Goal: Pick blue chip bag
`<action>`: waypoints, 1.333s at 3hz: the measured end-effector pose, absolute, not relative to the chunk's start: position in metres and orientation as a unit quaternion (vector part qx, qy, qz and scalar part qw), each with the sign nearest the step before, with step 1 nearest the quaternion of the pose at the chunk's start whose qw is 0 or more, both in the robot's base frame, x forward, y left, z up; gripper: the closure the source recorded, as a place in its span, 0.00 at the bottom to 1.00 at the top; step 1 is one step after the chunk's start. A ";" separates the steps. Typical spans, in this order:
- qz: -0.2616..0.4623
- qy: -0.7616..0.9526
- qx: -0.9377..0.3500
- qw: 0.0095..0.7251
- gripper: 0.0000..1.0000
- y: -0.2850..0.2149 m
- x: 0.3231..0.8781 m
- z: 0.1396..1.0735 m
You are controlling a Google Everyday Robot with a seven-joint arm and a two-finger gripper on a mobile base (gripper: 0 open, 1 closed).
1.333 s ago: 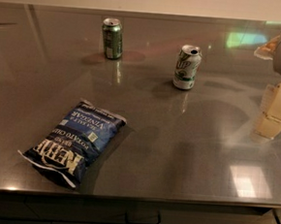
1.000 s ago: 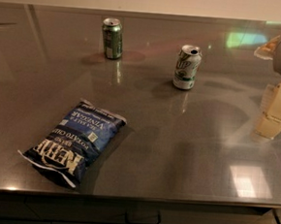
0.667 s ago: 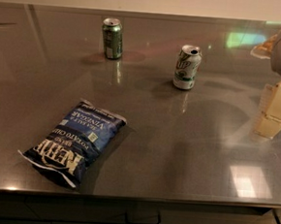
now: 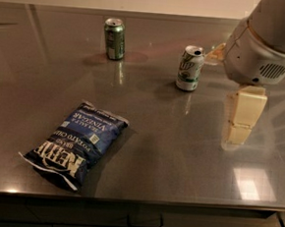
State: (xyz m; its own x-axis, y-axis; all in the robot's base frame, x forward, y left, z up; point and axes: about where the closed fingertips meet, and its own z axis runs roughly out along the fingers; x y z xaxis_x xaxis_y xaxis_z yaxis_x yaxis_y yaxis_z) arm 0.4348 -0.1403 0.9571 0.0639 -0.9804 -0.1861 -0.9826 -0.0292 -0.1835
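Note:
The blue chip bag [image 4: 76, 142] lies flat on the steel table [image 4: 169, 152] near its front left edge, with white "KETTLE" lettering upside down towards me. My gripper [image 4: 242, 116], with cream-coloured fingers pointing down, hangs over the right side of the table, well to the right of the bag and apart from it. The grey arm housing [image 4: 263, 51] sits above it. Nothing shows in the gripper.
A green soda can [image 4: 114, 38] stands upright at the back, left of centre. A white and green can [image 4: 190, 67] stands upright at the back, right of centre, just left of my arm. The table's front edge [image 4: 126, 199] runs below the bag.
My arm and gripper have moved left, further into view and closer to the white and green can. The bag and both cans have not moved.

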 end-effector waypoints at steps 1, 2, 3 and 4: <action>0.025 0.624 -0.773 0.114 0.00 -0.090 0.427 0.940; 0.044 0.562 -0.820 0.098 0.00 -0.039 0.417 0.923; 0.065 0.503 -0.857 0.087 0.00 0.009 0.407 0.910; 0.085 0.442 -0.890 0.072 0.00 0.049 0.399 0.897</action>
